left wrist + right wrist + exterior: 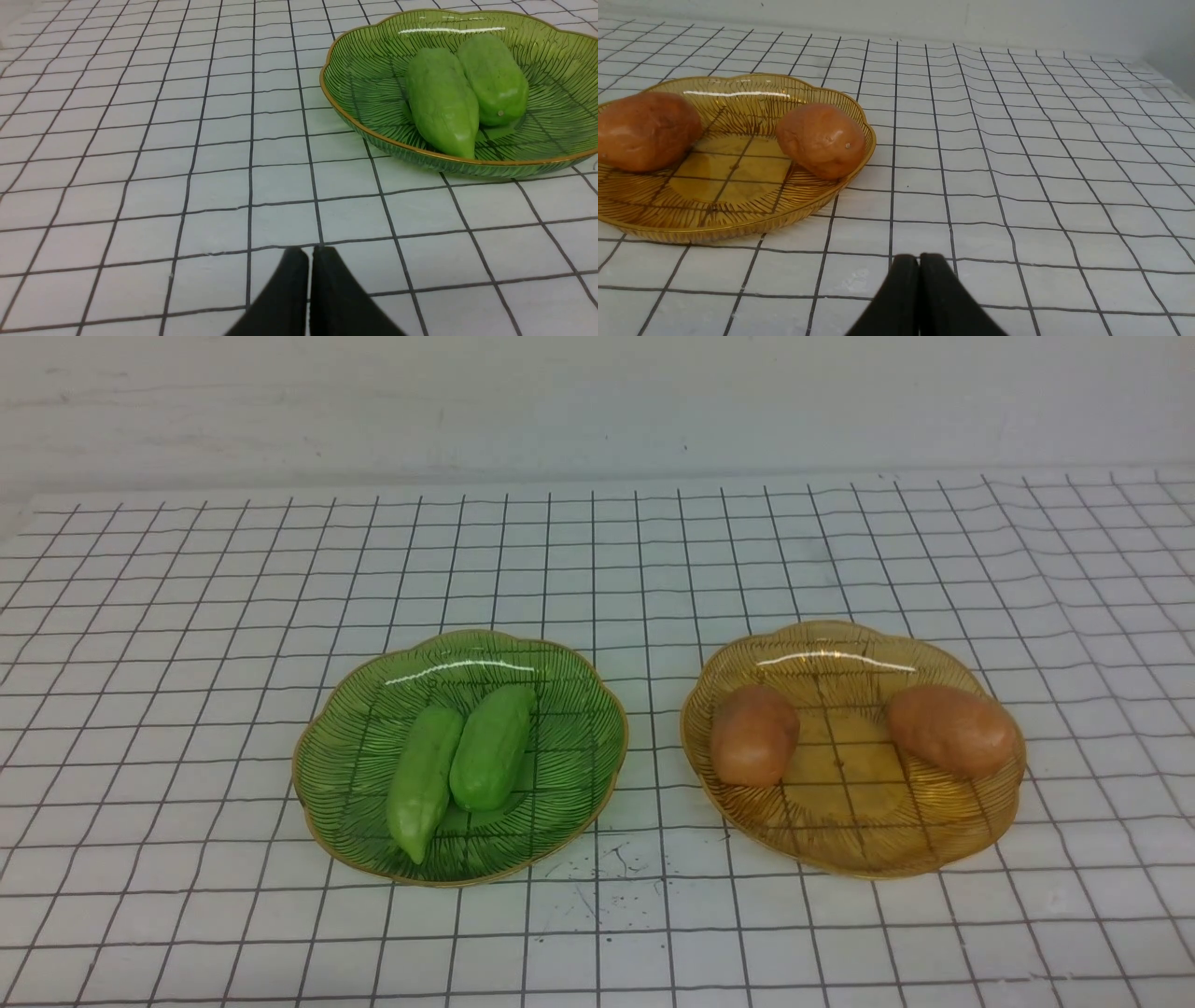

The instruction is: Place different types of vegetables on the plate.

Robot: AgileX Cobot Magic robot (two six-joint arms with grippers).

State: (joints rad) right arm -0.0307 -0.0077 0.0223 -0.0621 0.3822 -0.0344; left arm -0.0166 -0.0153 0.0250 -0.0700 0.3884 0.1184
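Two light-green cucumber-like vegetables lie side by side in the green glass plate (355,803): one with a pointed end (425,778) and a blunt one (492,747). Two orange-brown potatoes (752,735) (950,730) lie in the amber glass plate (850,845), one at each side. Neither arm shows in the front view. In the left wrist view, my left gripper (310,251) is shut and empty over the cloth, apart from the green plate (355,126). In the right wrist view, my right gripper (919,258) is shut and empty, short of the amber plate (738,224).
A white cloth with a black grid (187,616) covers the table up to a pale wall (597,401) at the back. A band of cloth about one grid square wide lies between the two plates. Small dark specks (607,877) mark the cloth in front of that band.
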